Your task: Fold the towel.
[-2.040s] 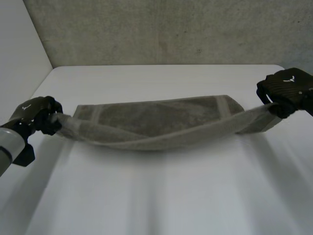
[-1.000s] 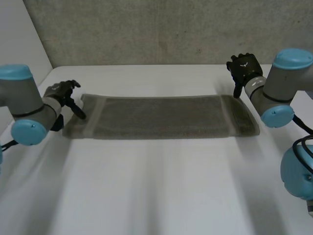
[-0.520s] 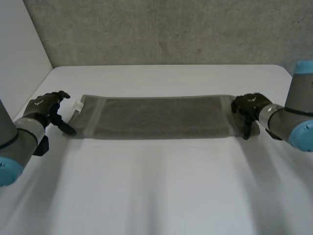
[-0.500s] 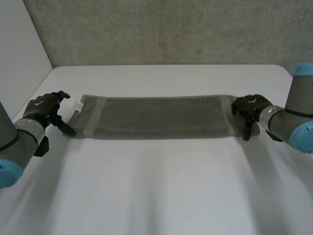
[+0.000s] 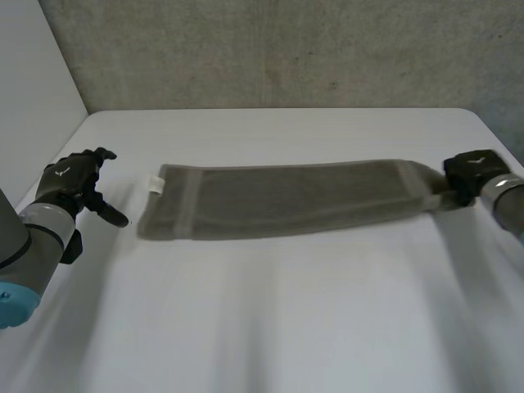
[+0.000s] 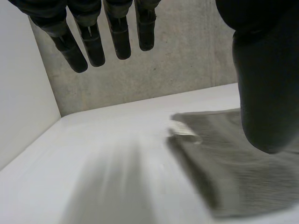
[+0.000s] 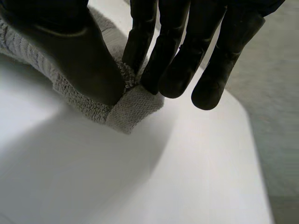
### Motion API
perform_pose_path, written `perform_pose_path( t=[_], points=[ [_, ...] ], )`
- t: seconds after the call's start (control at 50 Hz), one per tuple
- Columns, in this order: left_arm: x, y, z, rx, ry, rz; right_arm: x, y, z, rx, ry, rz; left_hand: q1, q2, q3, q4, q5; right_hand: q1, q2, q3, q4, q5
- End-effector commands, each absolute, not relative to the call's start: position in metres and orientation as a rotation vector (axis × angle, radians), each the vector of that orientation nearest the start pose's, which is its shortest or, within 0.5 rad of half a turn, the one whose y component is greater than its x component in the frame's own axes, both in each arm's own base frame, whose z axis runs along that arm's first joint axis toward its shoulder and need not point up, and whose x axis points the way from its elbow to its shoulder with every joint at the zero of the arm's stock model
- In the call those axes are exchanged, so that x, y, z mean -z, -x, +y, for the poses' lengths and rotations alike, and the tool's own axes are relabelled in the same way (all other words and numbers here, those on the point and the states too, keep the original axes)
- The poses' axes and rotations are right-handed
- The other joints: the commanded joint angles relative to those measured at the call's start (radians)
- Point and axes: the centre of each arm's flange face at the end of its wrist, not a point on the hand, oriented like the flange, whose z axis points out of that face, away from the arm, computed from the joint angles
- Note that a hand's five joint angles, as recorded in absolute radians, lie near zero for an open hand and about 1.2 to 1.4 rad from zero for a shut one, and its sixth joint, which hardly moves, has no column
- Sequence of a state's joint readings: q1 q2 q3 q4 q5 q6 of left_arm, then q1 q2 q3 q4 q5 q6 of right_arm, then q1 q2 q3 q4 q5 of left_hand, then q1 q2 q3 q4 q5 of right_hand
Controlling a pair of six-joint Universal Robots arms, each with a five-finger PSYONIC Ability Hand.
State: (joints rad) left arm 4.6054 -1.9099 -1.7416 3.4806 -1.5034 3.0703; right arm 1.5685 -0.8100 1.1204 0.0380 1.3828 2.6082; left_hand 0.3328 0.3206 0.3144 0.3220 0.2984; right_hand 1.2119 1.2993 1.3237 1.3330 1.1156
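One grey towel, long folded strip, lies across white table, white tag at left end. Right hand pinches right-end corner; left hand fingers spread, clear of towel. Concrete wall behind.

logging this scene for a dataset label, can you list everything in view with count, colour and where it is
towel: one, grey-brown, a long strip stretched across the table from side to side
tag: one, white, on the towel's end nearest the left hand
table: one, white, under the towel
wall: one, grey concrete, behind the table
left hand: one, black, open, at the table's left side, apart from the towel
right hand: one, black, at the table's right side, pinching a corner of the towel's right end between thumb and fingers
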Motion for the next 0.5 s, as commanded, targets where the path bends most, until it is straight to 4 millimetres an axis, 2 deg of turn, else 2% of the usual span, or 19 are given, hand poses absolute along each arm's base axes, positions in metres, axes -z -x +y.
perform_pose_path(
  t=[0.02, 0.04, 0.08, 0.12, 0.14, 0.16, 0.18, 0.2, 0.24, 0.26, 0.28, 0.3, 0.34, 0.36, 0.4, 0.42, 0.46, 0.48, 0.5],
  points=[
    [-0.182, 0.171, -0.327, 2.133, -0.107, 2.521, -0.188, -0.096, -0.443, 2.025, 0.852, 2.63, -0.072, -0.06, -0.054, -0.061, -0.212, 0.184, 0.097, 0.073, 0.063, 0.106],
    [-0.182, 0.171, -0.327, 2.133, -0.107, 2.521, -0.188, -0.096, -0.443, 2.025, 0.852, 2.63, -0.072, -0.06, -0.054, -0.062, -0.212, 0.184, 0.097, 0.073, 0.063, 0.106],
    [-0.182, 0.171, -0.327, 2.135, -0.107, 2.519, -0.216, -0.099, -0.444, 2.115, 0.86, 2.575, -0.072, -0.06, -0.054, -0.062, -0.212, 0.184, 0.097, 0.073, 0.063, 0.106],
    [-0.182, 0.171, -0.327, 2.135, -0.107, 2.519, -0.23, -0.107, -0.442, 2.147, 0.85, 2.53, -0.072, -0.06, -0.054, -0.062, -0.212, 0.184, 0.097, 0.073, 0.063, 0.106],
    [-0.182, 0.171, -0.327, 2.135, -0.107, 2.519, -0.23, -0.107, -0.442, 2.147, 0.85, 2.53, -0.072, -0.06, -0.054, -0.062, -0.212, 0.184, 0.097, 0.073, 0.063, 0.106],
    [-0.182, 0.171, -0.327, 2.14, -0.109, 2.517, -0.243, -0.123, -0.437, 2.17, 0.837, 2.465, -0.072, -0.06, -0.054, -0.062, -0.212, 0.184, 0.097, 0.073, 0.063, 0.106],
    [-0.183, 0.171, -0.327, 2.142, -0.109, 2.515, -0.255, -0.15, -0.43, 2.184, 0.841, 2.368, -0.075, -0.063, -0.057, -0.064, -0.215, 0.184, 0.097, 0.073, 0.063, 0.106],
    [-0.183, 0.171, -0.327, 2.142, -0.109, 2.515, -0.255, -0.15, -0.43, 2.184, 0.841, 2.367, -0.075, -0.063, -0.057, -0.064, -0.215, 0.184, 0.097, 0.073, 0.063, 0.106],
    [-0.182, 0.172, -0.327, 2.144, -0.108, 2.514, -0.277, -0.217, -0.405, 2.185, 0.895, 2.147, -0.075, -0.063, -0.057, -0.064, -0.215, 0.184, 0.097, 0.073, 0.063, 0.106],
    [-0.182, 0.172, -0.327, 2.144, -0.108, 2.514, -0.277, -0.217, -0.405, 2.185, 0.895, 2.146, -0.075, -0.063, -0.057, -0.064, -0.215, 0.184, 0.097, 0.073, 0.063, 0.106],
    [-0.182, 0.172, -0.327, 2.145, -0.11, 2.515, -0.284, -0.248, -0.39, 2.172, 0.933, 2.05, -0.075, -0.063, -0.057, -0.064, -0.215, 0.184, 0.097, 0.073, 0.063, 0.106],
    [-0.182, 0.172, -0.327, 2.145, -0.11, 2.515, -0.284, -0.248, -0.389, 2.171, 0.933, 2.049, -0.075, -0.063, -0.057, -0.064, -0.215, 0.184, 0.097, 0.073, 0.063, 0.106],
    [-0.183, 0.172, -0.327, 2.148, -0.11, 2.51, -0.29, -0.307, -0.353, 2.127, 1.033, 1.88, -0.075, -0.063, -0.057, -0.064, -0.215, 0.184, 0.097, 0.073, 0.063, 0.106],
    [-0.183, 0.172, -0.327, 2.148, -0.11, 2.51, -0.29, -0.307, -0.353, 2.127, 1.033, 1.879, -0.075, -0.063, -0.057, -0.064, -0.215, 0.184, 0.097, 0.073, 0.063, 0.106],
    [-0.182, 0.172, -0.327, 2.152, -0.112, 2.508, -0.266, -0.363, -0.316, 2.008, 1.149, 1.773, -0.075, -0.063, -0.057, -0.064, -0.215, 0.184, 0.097, 0.073, 0.063, 0.106],
    [-0.182, 0.172, -0.327, 2.152, -0.112, 2.508, -0.266, -0.363, -0.316, 2.007, 1.15, 1.773, -0.075, -0.063, -0.057, -0.064, -0.215, 0.184, 0.097, 0.073, 0.063, 0.106],
    [-0.181, 0.172, -0.327, 2.146, -0.11, 2.512, -0.237, -0.403, -0.288, 1.908, 1.229, 1.716, -0.078, -0.066, -0.06, -0.067, -0.218, 0.184, 0.097, 0.073, 0.063, 0.106],
    [-0.181, 0.172, -0.327, 2.146, -0.11, 2.512, -0.237, -0.404, -0.288, 1.907, 1.229, 1.716, -0.078, -0.066, -0.06, -0.067, -0.218, 0.184, 0.097, 0.073, 0.063, 0.106],
    [-0.179, 0.171, -0.326, 2.139, -0.108, 2.516, -0.224, -0.416, -0.279, 1.864, 1.259, 1.707, -0.078, -0.066, -0.06, -0.067, -0.218, 0.184, 0.097, 0.073, 0.063, 0.106]
  ],
)
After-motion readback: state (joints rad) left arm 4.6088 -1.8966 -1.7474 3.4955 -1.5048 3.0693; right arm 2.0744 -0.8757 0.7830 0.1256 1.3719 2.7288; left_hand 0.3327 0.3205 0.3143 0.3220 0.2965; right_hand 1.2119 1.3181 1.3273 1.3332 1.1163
